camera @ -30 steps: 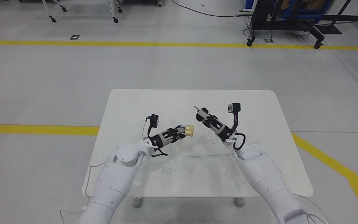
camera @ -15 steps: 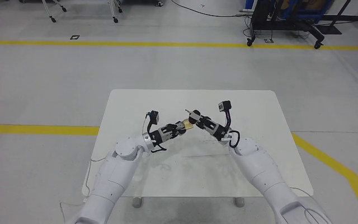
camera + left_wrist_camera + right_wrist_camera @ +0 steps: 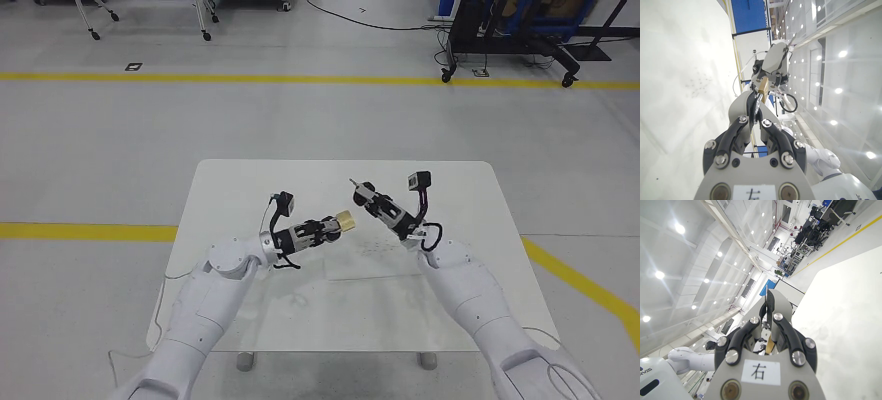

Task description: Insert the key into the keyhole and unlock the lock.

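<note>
White table (image 3: pixel 250 190) on a grey workshop floor with yellow lines; both arms were raised above it, wrists turned toward each other.

Item 1, left gripper (image 3: pixel 756 106): clenched on the shackle of the brass lock (image 3: pixel 763 88). The lock's body pointed out toward the other arm and was held above the middle of the table.

Item 2, right gripper (image 3: pixel 768 302): clamped on the key (image 3: pixel 766 292). The blade projected past the fingertips and was angled off to one side of the lock, not at it.

Change logged: a second earlier the key and lock were apart. Half a second earlier I had the key's tip against the lock, or very nearly. At this entry they were near but apart again, the right arm having drawn back toward its own side. I read that as an insertion try that did not take. The key was not seated and the lock was not yet turned. The blade needed re-aiming at the keyhole, whose face I could not make out.

Holders: the two grippers served as the only ones I listed, the left carrying the lock and the right the key.
</note>
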Action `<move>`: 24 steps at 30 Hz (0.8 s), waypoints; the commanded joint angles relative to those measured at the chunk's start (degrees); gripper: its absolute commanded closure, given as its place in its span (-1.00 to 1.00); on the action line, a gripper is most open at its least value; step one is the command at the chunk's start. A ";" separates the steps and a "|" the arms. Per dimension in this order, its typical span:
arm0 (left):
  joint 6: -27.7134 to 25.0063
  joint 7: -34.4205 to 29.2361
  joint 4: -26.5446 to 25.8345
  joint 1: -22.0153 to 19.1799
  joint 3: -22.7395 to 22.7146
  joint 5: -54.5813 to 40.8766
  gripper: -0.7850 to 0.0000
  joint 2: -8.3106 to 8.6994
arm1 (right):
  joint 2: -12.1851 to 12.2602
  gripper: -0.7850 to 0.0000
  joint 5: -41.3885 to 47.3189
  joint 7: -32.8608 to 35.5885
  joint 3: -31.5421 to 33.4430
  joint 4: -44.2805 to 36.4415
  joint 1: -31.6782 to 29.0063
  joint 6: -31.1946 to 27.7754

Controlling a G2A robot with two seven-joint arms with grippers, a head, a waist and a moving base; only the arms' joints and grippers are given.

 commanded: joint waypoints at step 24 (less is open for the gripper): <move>1.54 4.53 1.04 -1.08 1.16 -0.90 1.00 0.37 | 0.37 1.00 13.40 17.48 -0.85 0.65 0.31 0.06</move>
